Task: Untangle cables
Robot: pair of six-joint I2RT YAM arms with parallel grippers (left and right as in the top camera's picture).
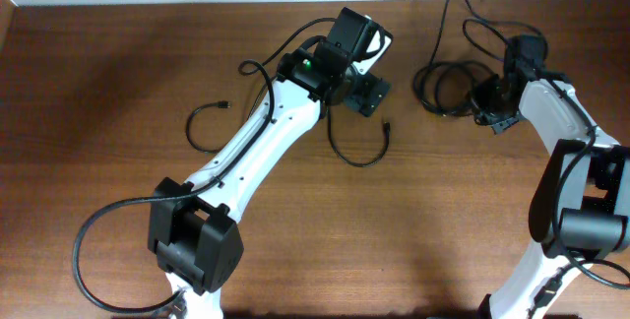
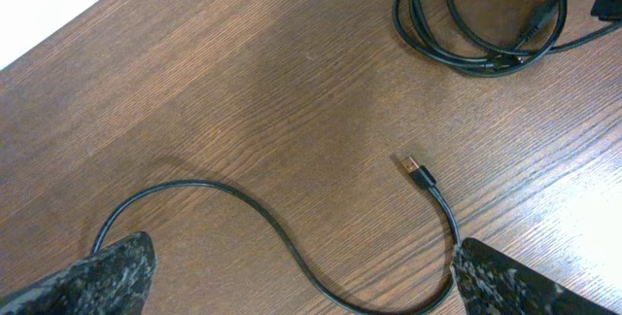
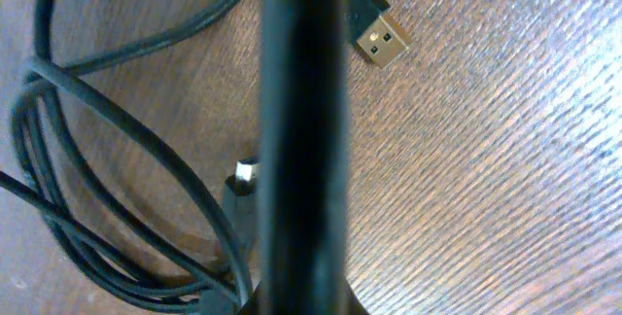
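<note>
A loose black cable (image 1: pixel 354 154) lies in a curve at the table's middle, its gold-tipped plug (image 2: pixel 416 171) pointing away. My left gripper (image 2: pixel 306 286) is open and empty; it hovers over this cable (image 2: pixel 243 208), a finger on each side of the curve. In the overhead view the left gripper (image 1: pixel 366 93) is just above the loop. A tangled bundle of black cables (image 1: pixel 448 88) lies at the right and also shows in the left wrist view (image 2: pixel 481 33). My right gripper (image 1: pixel 492 110) is at the bundle's right edge. It appears shut on a black cable (image 3: pixel 296 111) that runs up blurred across its view.
The loose cable's other end lies left of my left arm. In the right wrist view a gold USB plug (image 3: pixel 379 41), a small silver plug (image 3: pixel 245 174) and coiled strands (image 3: pixel 87 159) rest on the wooden table (image 1: pixel 98 191). A thicker robot wire (image 1: pixel 472 14) loops at the front left.
</note>
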